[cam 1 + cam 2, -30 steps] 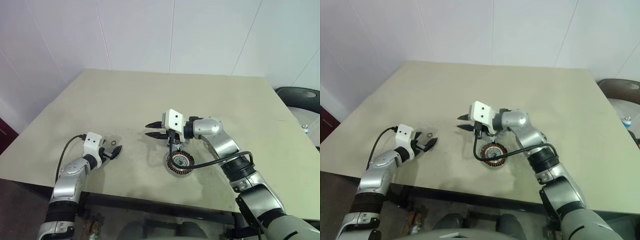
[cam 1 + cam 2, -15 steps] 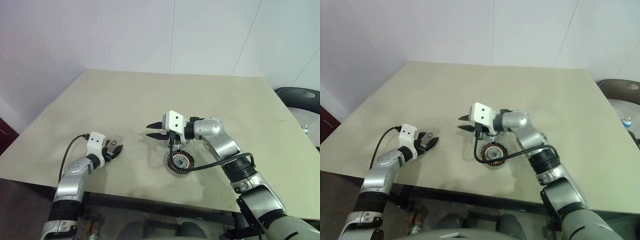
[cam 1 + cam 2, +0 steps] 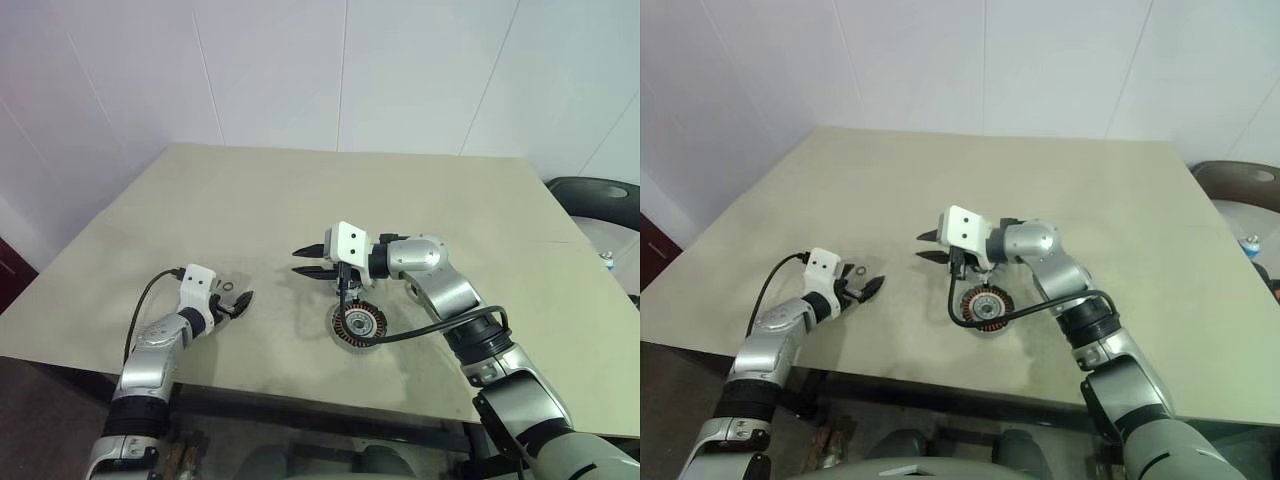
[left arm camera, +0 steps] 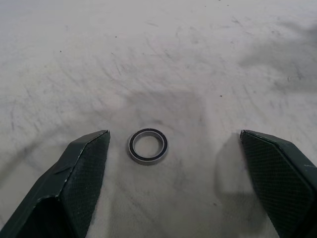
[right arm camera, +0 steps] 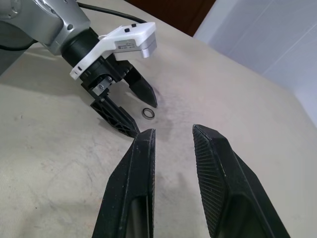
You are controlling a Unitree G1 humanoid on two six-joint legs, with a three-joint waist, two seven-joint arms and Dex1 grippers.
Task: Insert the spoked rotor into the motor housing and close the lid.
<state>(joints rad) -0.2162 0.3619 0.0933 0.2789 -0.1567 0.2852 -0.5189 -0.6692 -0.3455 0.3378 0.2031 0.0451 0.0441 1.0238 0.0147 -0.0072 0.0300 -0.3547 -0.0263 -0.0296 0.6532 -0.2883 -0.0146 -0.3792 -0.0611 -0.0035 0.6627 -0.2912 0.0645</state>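
Beige table [image 3: 250, 200], white panelled walls [image 3: 400, 70]

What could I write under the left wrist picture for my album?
The open left gripper hangs over the table, its two fingers either side of a small ring.

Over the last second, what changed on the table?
Little. The left end effector has crept slightly toward the small ring, fingers wide open around it, nothing gripped. The right end effector stayed above the motor housing, holding nothing. Ring and housing haven't moved.
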